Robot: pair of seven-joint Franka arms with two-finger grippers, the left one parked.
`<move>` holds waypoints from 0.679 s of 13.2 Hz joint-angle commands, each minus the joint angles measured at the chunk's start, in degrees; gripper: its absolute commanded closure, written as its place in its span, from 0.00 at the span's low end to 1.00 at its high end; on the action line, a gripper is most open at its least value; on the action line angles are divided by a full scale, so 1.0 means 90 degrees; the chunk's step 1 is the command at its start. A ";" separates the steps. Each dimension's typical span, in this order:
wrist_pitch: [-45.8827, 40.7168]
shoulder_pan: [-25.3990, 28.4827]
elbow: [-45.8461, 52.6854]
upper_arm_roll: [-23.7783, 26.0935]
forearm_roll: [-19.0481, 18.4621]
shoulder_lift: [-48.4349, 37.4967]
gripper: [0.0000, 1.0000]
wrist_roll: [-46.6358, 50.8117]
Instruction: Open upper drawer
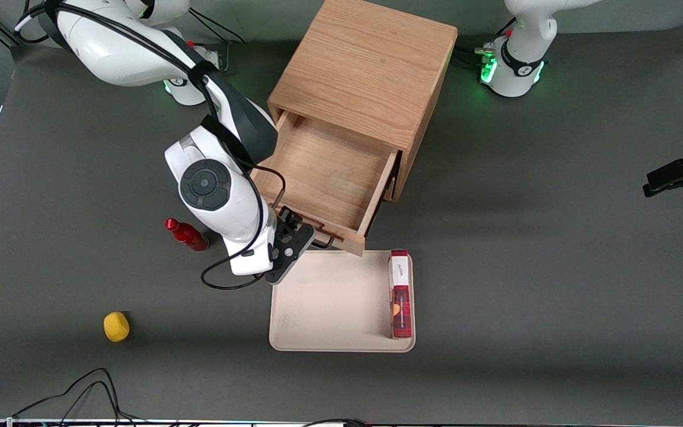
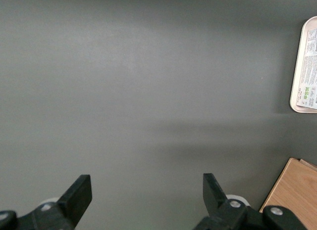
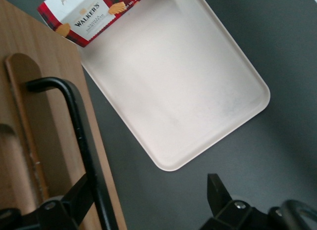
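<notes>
The oak cabinet point(image 1: 365, 65) stands at the middle of the table. Its upper drawer point(image 1: 329, 172) is pulled well out toward the front camera, and its light-wood inside is bare. The drawer's front point(image 3: 49, 81) carries a black wire handle point(image 3: 77, 126). My right gripper point(image 1: 294, 230) is at that front, close to the handle point(image 1: 321, 242). In the right wrist view the gripper point(image 3: 148, 195) is open. One finger point(image 3: 79, 195) lies against the handle bar and the other finger point(image 3: 216, 189) hangs over the dark table. The lower drawer is hidden under the upper one.
A beige tray point(image 1: 324, 308) lies right in front of the open drawer, with a red tartan biscuit box point(image 1: 401, 293) on its edge toward the parked arm. A red bottle point(image 1: 186, 235) lies beside my arm. A yellow lump point(image 1: 116, 326) sits nearer the front camera.
</notes>
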 commanded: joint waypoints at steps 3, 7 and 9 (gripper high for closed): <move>-0.0507 0.0041 0.0485 -0.0013 0.0484 0.0080 0.00 0.0129; -0.1014 -0.0037 0.0788 -0.0013 0.0524 0.0060 0.00 0.0129; -0.1268 -0.0076 0.0828 -0.0013 0.0533 -0.0057 0.00 0.0129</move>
